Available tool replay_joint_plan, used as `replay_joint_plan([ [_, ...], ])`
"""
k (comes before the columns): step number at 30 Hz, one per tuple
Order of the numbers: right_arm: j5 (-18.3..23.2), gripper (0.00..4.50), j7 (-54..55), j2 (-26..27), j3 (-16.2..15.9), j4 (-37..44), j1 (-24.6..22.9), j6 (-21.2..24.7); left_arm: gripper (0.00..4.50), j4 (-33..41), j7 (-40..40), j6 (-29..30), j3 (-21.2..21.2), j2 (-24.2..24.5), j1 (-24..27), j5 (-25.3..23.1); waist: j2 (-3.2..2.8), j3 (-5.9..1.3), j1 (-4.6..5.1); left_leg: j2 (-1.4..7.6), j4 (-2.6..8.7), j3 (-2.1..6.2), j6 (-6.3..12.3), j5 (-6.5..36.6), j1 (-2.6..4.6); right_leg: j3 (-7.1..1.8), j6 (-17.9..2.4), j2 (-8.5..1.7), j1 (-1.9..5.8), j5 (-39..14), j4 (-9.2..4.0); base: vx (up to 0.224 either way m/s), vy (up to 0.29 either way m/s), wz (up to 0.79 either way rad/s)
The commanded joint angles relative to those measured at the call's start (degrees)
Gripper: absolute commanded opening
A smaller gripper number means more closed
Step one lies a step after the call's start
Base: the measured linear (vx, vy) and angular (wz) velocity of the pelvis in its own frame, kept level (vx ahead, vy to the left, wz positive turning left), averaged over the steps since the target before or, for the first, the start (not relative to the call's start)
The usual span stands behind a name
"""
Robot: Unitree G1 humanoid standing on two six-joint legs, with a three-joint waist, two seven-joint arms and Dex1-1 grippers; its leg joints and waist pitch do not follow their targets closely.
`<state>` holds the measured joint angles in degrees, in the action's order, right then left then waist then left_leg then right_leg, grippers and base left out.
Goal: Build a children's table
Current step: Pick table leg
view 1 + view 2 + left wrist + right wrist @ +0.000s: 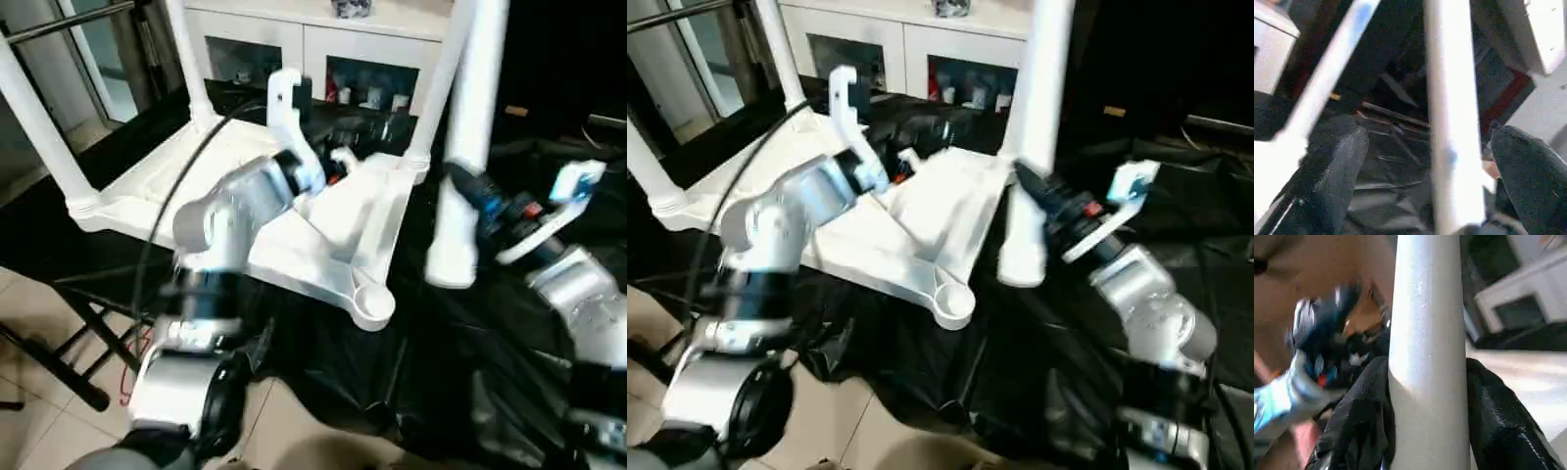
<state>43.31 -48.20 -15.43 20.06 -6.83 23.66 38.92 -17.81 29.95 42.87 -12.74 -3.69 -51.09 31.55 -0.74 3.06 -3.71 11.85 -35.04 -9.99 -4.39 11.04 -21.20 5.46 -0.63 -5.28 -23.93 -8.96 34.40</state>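
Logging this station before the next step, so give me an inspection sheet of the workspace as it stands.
Surface: black sheet covering the work area.
Job's things: tabletop upside down, three legs standing in corner sockets; near socket empty; fourth leg upright to its right.
Clutter: nothing seen.
Pincers: right pincer shut on the fourth leg; left pincer open above the tabletop.
Cables: black cable along left arm.
Surroundings: white cabinet behind; tiled floor.
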Motion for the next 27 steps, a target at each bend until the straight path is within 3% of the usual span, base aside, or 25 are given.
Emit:
replay_joint_plan([
  [1, -1.1, 1.79, -0.5, -0.3, -1.7, 2.0, -0.1, 0.4, 4.50, -0.2, -0.7, 1.5, -0.3, -0.5, -0.6, 1.4, 1.08, -4.28, -0.43, 0.35, 3.69, -0.13, 4.47, 6.1, -0.15, -1.88, -9.4, -2.27, 3.85, -17.8, -4.76, 0.000, 0.000, 0.00],
  [5, -4.9, 1.79, 0.5, -0.4, -6.9, 3.1, -0.6, -1.1, 4.50, 1.5, -0.6, 3.3, 1.0, -1.7, 0.2, 2.5, 1.03, -4.28, -0.58, 0.41, 3.72, -0.09, 4.53, 5.3, -0.22, -1.97, -9.7, -2.38, 3.99, -16.0, -4.59, 0.000, 0.000, 0.00],
  [13, -8.7, 1.79, 2.6, 0.5, -11.6, 3.7, 0.9, -3.9, 4.50, -0.9, -6.0, 4.5, -0.3, -2.1, -0.4, 2.2, 0.92, -4.34, -0.57, 0.48, 3.77, -0.07, 4.57, 5.1, -0.14, -1.96, -9.6, -2.33, 3.96, -14.9, -4.59, 0.000, 0.000, 0.00],
  [21, -11.8, 1.79, 5.5, 1.0, -12.2, 2.1, 2.5, -6.6, 4.50, -1.0, -9.0, 3.8, -2.9, -2.5, -0.7, 3.7, 0.91, -4.26, -0.59, 0.46, 3.83, -0.10, 4.35, 5.3, -0.15, -2.02, -9.5, -2.37, 3.99, -14.9, -4.58, 0.000, 0.000, 0.00],
  [22, -12.3, 1.79, 5.5, 0.6, -13.2, 2.3, 2.5, -6.9, 4.21, -1.3, -10.0, 3.7, -3.3, -2.5, -0.8, 4.2, 1.03, -4.30, -0.68, 0.40, 3.77, -0.11, 4.46, 5.2, -0.19, -2.04, -9.6, -2.39, 4.08, -14.6, -4.49, 0.000, 0.000, 0.00],
  [27, -16.8, 1.79, 7.6, 1.2, -17.3, 2.9, 2.7, -8.5, 3.87, -1.6, -11.3, 4.1, -4.8, -3.4, -1.0, 5.7, 0.97, -4.27, -0.66, 0.48, 3.81, -0.08, 4.05, 5.0, -0.22, -2.02, -9.5, -2.39, 3.97, -14.7, -4.50, 0.000, 0.000, 0.00],
])
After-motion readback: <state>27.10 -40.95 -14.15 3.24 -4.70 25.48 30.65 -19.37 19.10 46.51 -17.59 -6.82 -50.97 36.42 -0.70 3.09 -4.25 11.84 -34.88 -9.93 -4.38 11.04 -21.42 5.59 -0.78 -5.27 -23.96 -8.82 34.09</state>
